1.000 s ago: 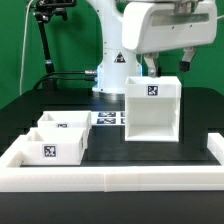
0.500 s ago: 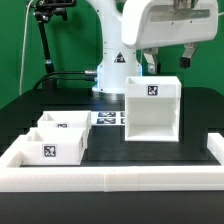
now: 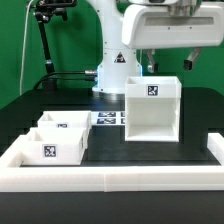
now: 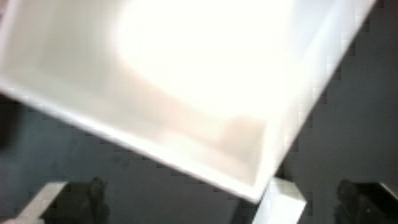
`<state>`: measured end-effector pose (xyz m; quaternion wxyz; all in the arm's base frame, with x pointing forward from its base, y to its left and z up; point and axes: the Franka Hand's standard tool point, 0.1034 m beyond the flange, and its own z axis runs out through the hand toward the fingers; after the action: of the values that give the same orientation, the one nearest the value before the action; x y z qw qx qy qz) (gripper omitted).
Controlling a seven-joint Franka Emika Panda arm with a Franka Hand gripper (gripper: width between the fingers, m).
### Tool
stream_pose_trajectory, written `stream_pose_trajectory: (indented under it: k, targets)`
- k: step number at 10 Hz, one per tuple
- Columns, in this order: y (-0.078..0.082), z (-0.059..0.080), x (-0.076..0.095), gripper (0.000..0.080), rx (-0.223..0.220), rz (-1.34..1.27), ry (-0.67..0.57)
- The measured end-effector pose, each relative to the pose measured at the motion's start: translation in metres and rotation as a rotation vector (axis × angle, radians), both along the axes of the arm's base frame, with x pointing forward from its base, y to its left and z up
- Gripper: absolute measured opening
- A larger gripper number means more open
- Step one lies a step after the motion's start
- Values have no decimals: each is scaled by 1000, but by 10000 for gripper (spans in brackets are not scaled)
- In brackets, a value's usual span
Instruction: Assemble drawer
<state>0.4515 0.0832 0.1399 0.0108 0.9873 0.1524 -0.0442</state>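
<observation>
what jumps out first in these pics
The big white shell stands mid-table, towards the exterior view's right, with the pincer hanging open above it. A small tray and a second tray behind it sit at the exterior view's left, inside the low white wall.

Behind my black table (image 3: 22, 118) a green wall (image 3: 75, 35) fills the back; a dark camera stand (image 3: 44, 45) rises beyond its far edge.
</observation>
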Motion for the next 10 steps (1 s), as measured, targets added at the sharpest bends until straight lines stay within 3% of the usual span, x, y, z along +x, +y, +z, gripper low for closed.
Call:
stream_pose_trajectory:
  k: [7, 10]
  targets:
    - [0, -4, -4, 650, 8, -44, 4]
    - [2, -18, -22, 650, -7, -262, -3]
